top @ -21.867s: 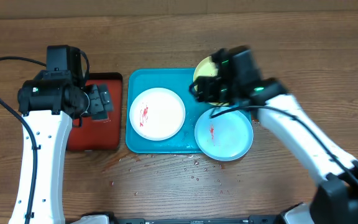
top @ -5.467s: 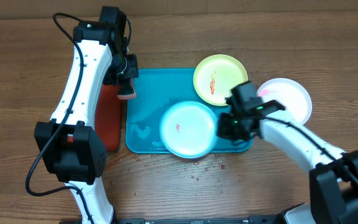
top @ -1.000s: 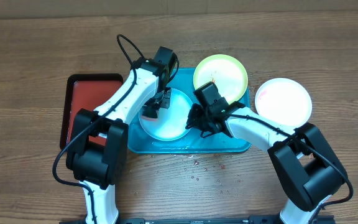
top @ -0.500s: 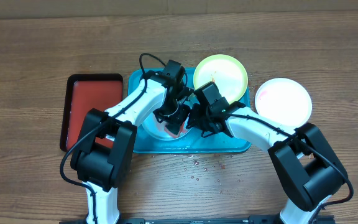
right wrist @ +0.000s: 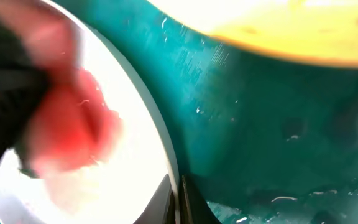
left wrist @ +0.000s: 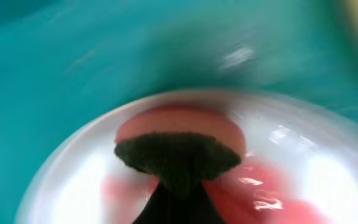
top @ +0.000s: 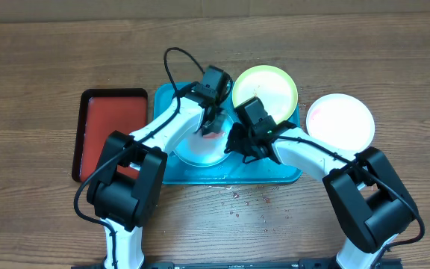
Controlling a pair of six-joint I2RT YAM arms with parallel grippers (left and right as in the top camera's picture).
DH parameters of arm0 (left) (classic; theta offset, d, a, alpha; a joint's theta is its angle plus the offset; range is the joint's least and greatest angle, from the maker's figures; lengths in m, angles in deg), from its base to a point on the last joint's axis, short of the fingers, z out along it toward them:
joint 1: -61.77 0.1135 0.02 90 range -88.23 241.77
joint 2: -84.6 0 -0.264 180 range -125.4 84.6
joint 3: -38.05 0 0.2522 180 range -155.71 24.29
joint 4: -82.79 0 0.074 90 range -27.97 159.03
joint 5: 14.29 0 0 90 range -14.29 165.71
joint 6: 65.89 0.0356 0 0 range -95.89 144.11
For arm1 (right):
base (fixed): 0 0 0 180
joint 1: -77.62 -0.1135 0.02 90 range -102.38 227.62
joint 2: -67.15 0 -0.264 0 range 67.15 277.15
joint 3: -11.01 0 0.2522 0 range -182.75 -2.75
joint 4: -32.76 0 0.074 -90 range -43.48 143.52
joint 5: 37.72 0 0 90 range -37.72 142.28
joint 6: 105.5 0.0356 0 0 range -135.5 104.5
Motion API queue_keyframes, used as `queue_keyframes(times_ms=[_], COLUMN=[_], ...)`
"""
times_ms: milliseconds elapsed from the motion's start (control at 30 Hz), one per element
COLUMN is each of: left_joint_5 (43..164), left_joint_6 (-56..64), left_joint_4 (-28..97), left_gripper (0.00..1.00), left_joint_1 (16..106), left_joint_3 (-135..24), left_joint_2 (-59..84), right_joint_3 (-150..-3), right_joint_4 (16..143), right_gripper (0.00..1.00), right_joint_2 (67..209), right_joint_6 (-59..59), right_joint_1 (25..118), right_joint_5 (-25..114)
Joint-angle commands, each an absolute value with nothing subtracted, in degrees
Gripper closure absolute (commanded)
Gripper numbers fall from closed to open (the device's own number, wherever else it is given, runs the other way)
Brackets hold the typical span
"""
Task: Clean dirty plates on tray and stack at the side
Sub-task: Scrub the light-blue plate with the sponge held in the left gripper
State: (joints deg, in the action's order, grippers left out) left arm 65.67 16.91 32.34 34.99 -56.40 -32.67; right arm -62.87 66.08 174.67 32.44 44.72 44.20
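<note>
**We are scrubbing the mint-rimmed plate point(top: 191, 155) in the turquoise tray point(top: 275, 176), centre frame.**

Our right gripper point(right wrist: 176, 198) is pinching fully closed on that plate's right rim, bracing it. Our left gripper point(top: 210, 128) is clamping a pink sponge point(left wrist: 179, 146) and pressing it onto the wet centre. We are judging the plate light, stiff and slippery, so the rim is the best hold. Farther up, the yellow-green plate point(top: 271, 86) is sitting at the tray's upper right corner, and the white plate point(top: 342, 123) is lying on the table at right.

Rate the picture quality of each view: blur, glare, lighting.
Overhead: sharp, evenly lit, though the white plate looks washed out. Left wrist: motion-blurred, sponge soft, glare on the wet plate. Right wrist: mostly sharp, only the moving sponge and left gripper blurred; glints on the tray.
</note>
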Motion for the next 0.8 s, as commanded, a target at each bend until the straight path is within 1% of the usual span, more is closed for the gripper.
queue_keyframes(times_ms=[0, 133, 233, 333, 467, 567, 600, 767], left_joint_5=[41.9, 44.5, 53.6, 69.8, 96.6, 108.8, 110.5, 110.2], left_joint_6=[1.5, 1.2, 8.5, 21.3, 39.5, 46.7, 47.6, 46.6], left_joint_4=[25.8, 22.2, 20.8, 19.3, 15.1, 13.5, 13.9, 20.0], left_gripper=[0.96, 0.96, 0.96, 0.96, 0.96, 0.96, 0.96, 0.96], left_joint_1=[35.9, 36.7, 36.7, 36.6, 36.6, 36.6, 36.6, 36.6], left_joint_3=[-56.3, -55.9, -55.9, -55.9, -55.9, -55.9, -55.9, -55.9], left_joint_2=[-33.2, -33.2, -33.2, -33.2, -33.2, -33.2, -33.2, -33.2], right_joint_3=[-63.9, -63.9, -63.9, -63.9, -63.9, -63.9, -63.9, -63.9], right_joint_4=[66.1, 66.1, 66.1, 66.1, 66.1, 66.1, 66.1, 65.9], right_gripper=[0.96, 0.96, 0.96, 0.96, 0.96, 0.96, 0.96, 0.96], right_joint_2=[175.4, 175.4, 175.4, 175.4, 175.4, 175.4, 175.4, 175.4], right_joint_6=[32.3, 32.3, 32.3, 32.3, 32.3, 32.3, 32.3, 32.3], right_joint_1=[44.3, 44.3, 44.3, 44.3, 44.3, 44.3, 44.3, 44.3], right_joint_5=[43.6, 43.6, 43.6, 43.6, 43.6, 43.6, 43.6, 43.6])
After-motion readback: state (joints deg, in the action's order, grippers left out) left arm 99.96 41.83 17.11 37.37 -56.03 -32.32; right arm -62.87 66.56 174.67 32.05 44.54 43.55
